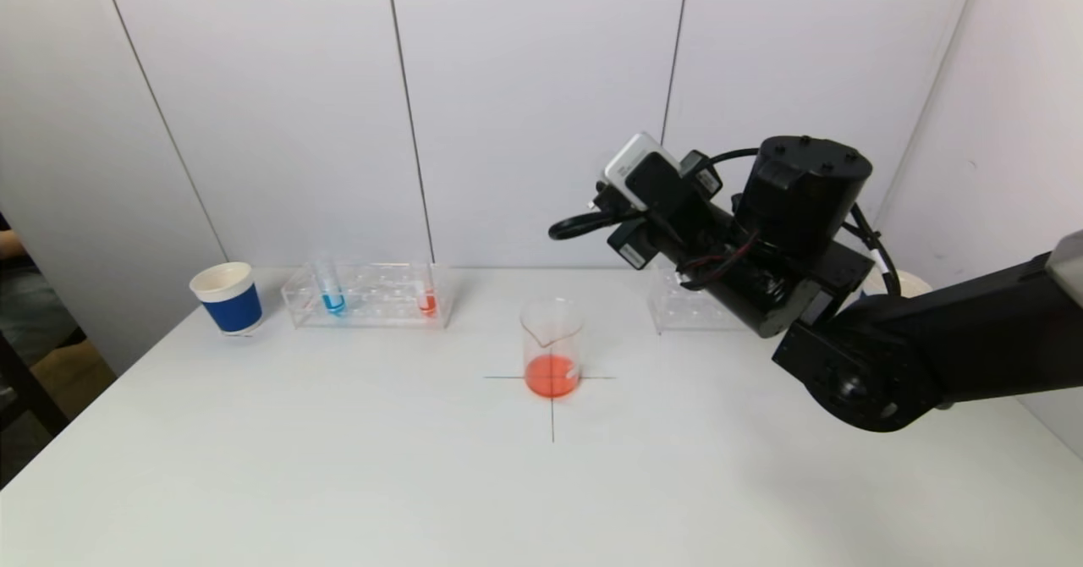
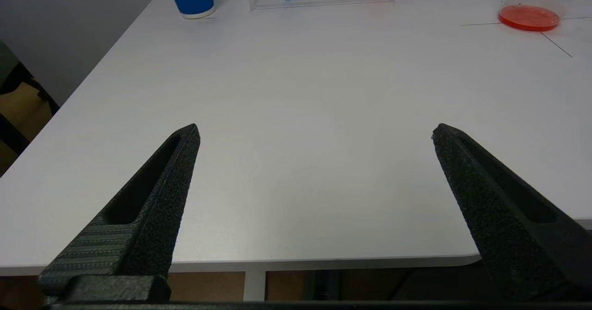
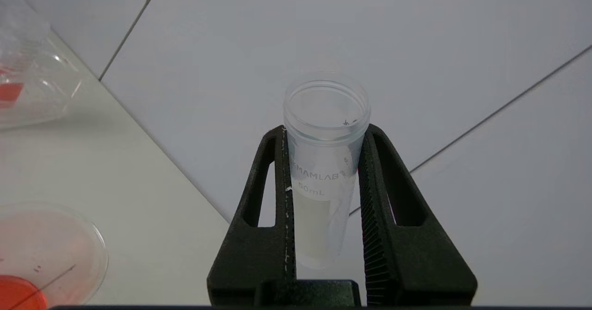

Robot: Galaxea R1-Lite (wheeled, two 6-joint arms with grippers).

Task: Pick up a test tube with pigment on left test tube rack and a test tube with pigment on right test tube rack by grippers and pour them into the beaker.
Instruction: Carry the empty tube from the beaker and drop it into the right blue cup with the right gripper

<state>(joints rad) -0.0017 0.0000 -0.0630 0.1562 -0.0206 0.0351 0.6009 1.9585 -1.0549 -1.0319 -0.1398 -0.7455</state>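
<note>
Holding: right end effector (image 3: 323, 194) is clamping an emptied tube (image 3: 325, 162) above the table.
Idling: left end effector (image 2: 314, 134) is gaping, empty.
Next: racking the tube, then fetching a left-rack (image 1: 368, 294) tube.

Blue paper cup (image 1: 227, 298) at table (image 1: 338, 465) far left; black cross mark (image 1: 552, 406) centre

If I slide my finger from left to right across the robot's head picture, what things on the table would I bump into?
Blue paper cup → tube with blue pigment → tube with orange pigment, both in the left rack → beaker holding orange liquid → right rack, partly behind the right arm.
</note>
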